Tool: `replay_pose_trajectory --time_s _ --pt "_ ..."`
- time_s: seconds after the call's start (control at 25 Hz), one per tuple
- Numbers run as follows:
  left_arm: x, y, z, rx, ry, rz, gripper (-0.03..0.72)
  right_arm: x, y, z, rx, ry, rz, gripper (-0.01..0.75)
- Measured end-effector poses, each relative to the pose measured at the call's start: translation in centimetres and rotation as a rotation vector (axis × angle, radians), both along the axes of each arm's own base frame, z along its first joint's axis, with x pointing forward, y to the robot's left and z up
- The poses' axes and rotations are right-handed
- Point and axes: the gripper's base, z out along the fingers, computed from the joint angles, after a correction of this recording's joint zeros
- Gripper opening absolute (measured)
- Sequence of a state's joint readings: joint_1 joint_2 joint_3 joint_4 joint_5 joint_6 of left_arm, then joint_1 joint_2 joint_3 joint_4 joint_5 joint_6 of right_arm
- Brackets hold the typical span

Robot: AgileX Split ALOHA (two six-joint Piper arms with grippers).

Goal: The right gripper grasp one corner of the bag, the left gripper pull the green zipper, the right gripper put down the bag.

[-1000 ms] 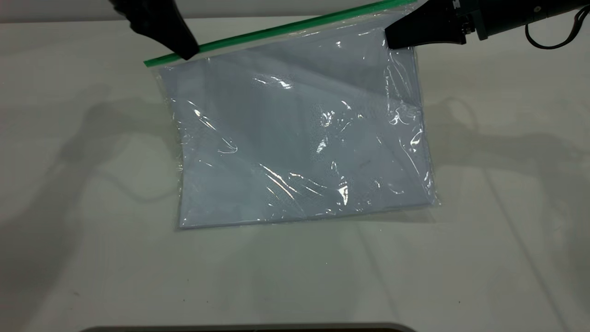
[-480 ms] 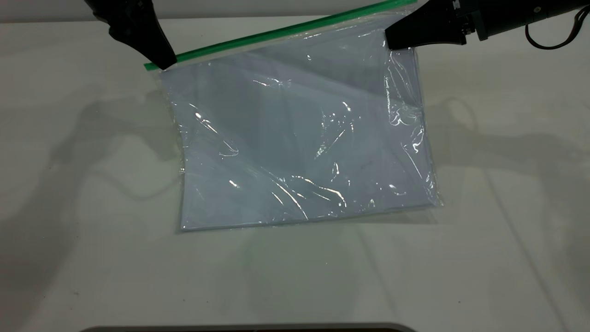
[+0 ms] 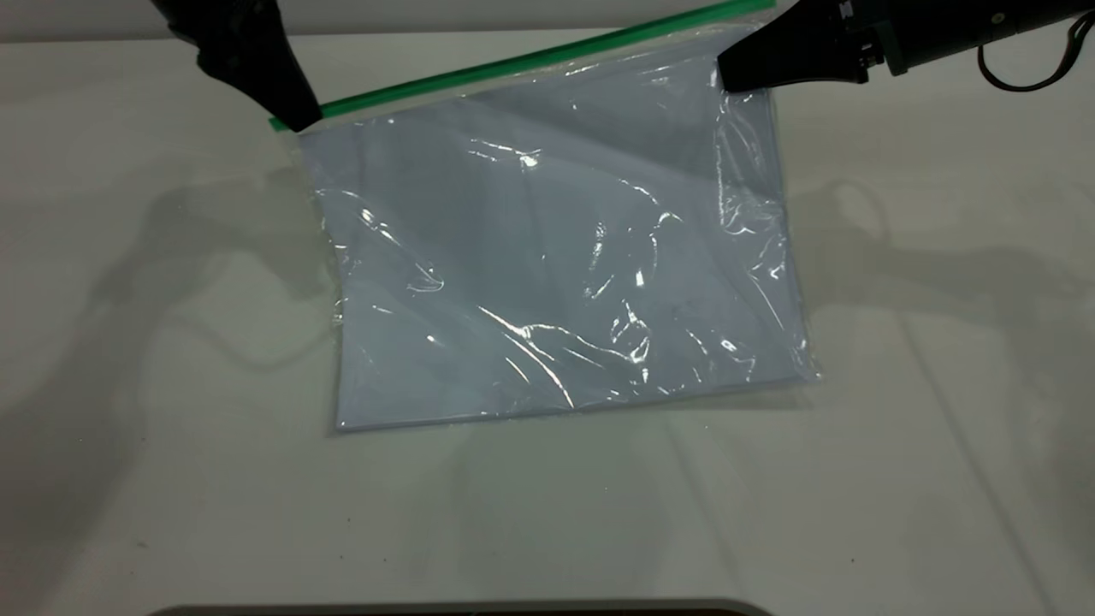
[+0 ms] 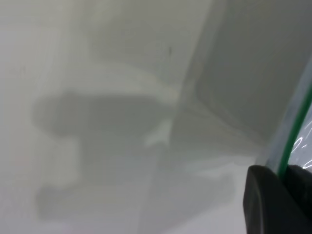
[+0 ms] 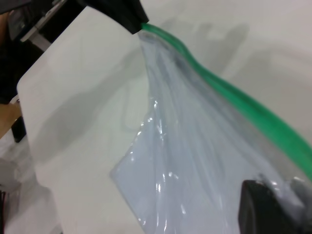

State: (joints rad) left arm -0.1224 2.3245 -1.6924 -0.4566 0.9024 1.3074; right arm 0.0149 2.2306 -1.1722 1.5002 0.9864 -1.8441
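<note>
The bag point(image 3: 556, 257) is a clear pouch with pale grey-blue sheets inside, lying on the white table with its far edge lifted. The green zipper point(image 3: 513, 64) runs along that far edge. My right gripper point(image 3: 727, 75) is shut on the bag's far right corner, just below the zipper; in the right wrist view the plastic point(image 5: 195, 161) passes between its jaws. My left gripper point(image 3: 299, 115) is shut on the green zipper at its left end; in the left wrist view the green strip point(image 4: 295, 131) runs in between the jaws. The slider tab is hidden.
The white table point(image 3: 547, 513) spreads on all sides of the bag. A dark rounded edge point(image 3: 462, 609) lies along the near border. The right arm's black cable point(image 3: 1026, 81) hangs at the far right.
My left gripper has slid left along the green zipper to its left end. The bag's film has rippled. The right gripper has held still.
</note>
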Motion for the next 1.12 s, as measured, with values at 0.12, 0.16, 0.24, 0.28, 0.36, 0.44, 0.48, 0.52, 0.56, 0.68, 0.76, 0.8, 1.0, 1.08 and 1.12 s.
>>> replay_pose_trajectory --time_s 0.12,0.16,0.24,0.28,0.36,0.44,0.48,0.52,0.56,0.68,0.76,0.8,1.0,1.08,1.12 --pt "0.0 0.5 -0.1 0.018 -0.002 -0.003 0.175 0.1 -0.3 0.0 -0.001 -0.001 -0.018 0.259" --pt "0.1 0.5 -0.1 0.018 0.0 0.003 0.204 0.2 -0.3 0.0 0.0 0.001 -0.021 0.313" --pt "0.1 0.5 0.0 0.014 -0.001 0.006 0.28 0.2 -0.3 0.0 0.002 0.011 -0.028 0.406" --pt "0.1 0.5 0.0 0.008 -0.002 0.011 0.319 0.2 -0.4 0.0 -0.004 0.015 -0.036 0.451" --pt "0.3 0.4 0.0 -0.005 -0.016 0.038 0.388 0.4 -0.6 -0.3 -0.031 0.032 -0.075 0.514" --pt "0.6 0.4 0.2 -0.009 -0.023 0.096 0.446 0.7 -0.9 -0.4 -0.07 0.05 -0.125 0.549" --pt "0.7 0.4 0.5 -0.01 -0.025 0.138 0.473 0.8 -1.1 -0.3 -0.093 0.053 -0.148 0.555" --pt "0.7 0.4 0.8 -0.013 -0.024 0.177 0.494 1.1 -1.4 0.1 -0.122 0.052 -0.175 0.559" --pt "0.8 0.4 1.7 -0.015 -0.028 0.225 0.51 1.4 -1.6 0.8 -0.157 0.046 -0.199 0.562" --pt "0.6 0.7 5.4 -0.018 -0.055 0.36 0.526 2.4 -2.2 4.9 -0.217 -0.009 -0.256 0.562" --pt "0.2 0.9 8.5 -0.022 -0.089 0.451 0.53 2.7 -2.5 8.4 -0.242 -0.059 -0.278 0.562" --pt "-0.1 1.1 10.0 -0.021 -0.105 0.496 0.531 2.7 -2.6 10.5 -0.243 -0.075 -0.3 0.562" --pt "-3.2 2.6 19.2 -0.01 -0.251 0.69 0.535 0.9 -3.5 20.5 -0.32 -0.122 -0.383 0.562" --pt "-5.0 3.1 22.4 -0.015 -0.286 0.764 0.535 -0.7 -3.8 24.4 -0.343 -0.149 -0.419 0.562" --pt "-5.9 3.4 23.7 -0.011 -0.301 0.788 0.535 -1.5 -4.0 26.0 -0.352 -0.164 -0.435 0.562"
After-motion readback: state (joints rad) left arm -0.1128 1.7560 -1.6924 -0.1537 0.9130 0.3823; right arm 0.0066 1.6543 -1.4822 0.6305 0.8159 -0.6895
